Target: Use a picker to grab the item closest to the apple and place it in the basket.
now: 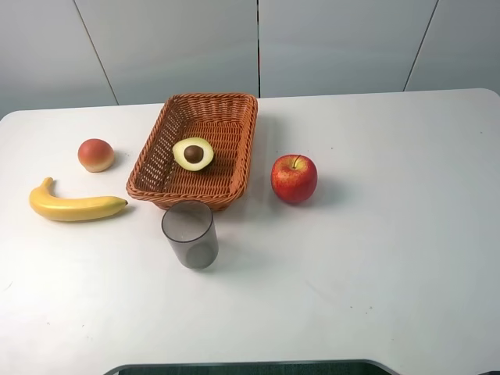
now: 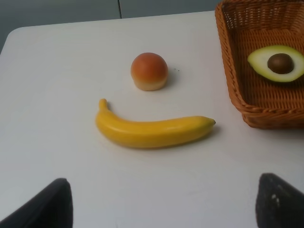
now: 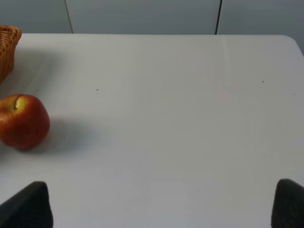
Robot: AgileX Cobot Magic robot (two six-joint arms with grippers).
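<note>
While jaws gape apart, avocado (image 1: pixel 193 153) in basket (image 1: pixel 234 109)

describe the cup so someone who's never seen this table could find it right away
Find the wicker basket near the table's middle. Just off its near edge, toward the camera, stands the cup. It is the only see-through grey item; everything around it besides the basket is coloured fruit or bread.

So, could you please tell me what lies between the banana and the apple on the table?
In the exterior high view, the front end of the wicker basket and the grey cup sit between the banana and the apple.
</note>
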